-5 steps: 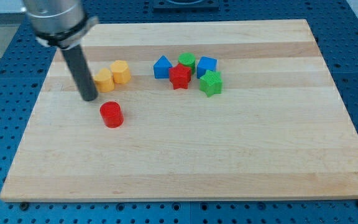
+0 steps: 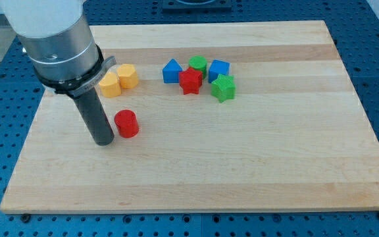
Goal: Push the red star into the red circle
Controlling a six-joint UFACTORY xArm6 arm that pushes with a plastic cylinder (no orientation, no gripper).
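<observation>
Resting just left of the red circle [image 2: 127, 123], my tip [image 2: 103, 140] (no claw, no writing visible).

Bright, even light from overhead leaves the pale worktop [image 2: 255, 164] free of glare and casts only faint, short shadows under the blocks to the right of my tip [image 2: 104, 141], the whole view sharp apart from slight softness on the arm's grey housing.

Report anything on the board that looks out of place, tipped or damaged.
Nothing stands out. Every block sits flat and intact on the wooden board. My tip rests just left of the red circle, far from the red star.
</observation>
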